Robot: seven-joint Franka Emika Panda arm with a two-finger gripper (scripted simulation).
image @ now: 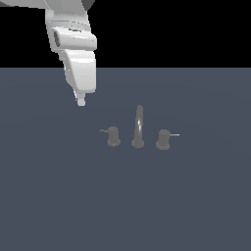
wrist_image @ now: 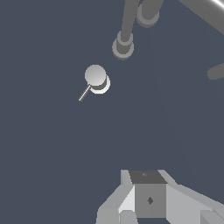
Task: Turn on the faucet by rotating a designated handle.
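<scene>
Nearest the exterior camera, a broad stretch of bare blue-grey desk (image: 125, 206) is seen, with the small grey faucet (image: 138, 128) set beyond it near the middle of the surface. Its tall slim spout is shown upright on a round base, with one squat knob on each side. On the exterior view's left of the spout stands the handle (image: 113, 136), a squat cylindrical knob whose short thin lever rod is pointed away from the spout, toward the exterior view's left. On the exterior view's right stands the other knob (image: 163, 139), whose brighter lever is pointed toward the exterior view's right. All three parts are set in a row, each apart from the next.

The white arm is seen coming down from the upper part of the exterior view, on its left. The gripper (image: 81, 101) is held above the desk, behind the handle and further to the exterior view's left, well apart from it and touching nothing. Whether the jaws are apart or together cannot be told: only a narrow white tip is shown in the exterior view.

In the wrist view the handle (wrist_image: 97, 78) is seen from above as a round cap with its thin rod, and the spout base (wrist_image: 123, 47) lies near it.
</scene>
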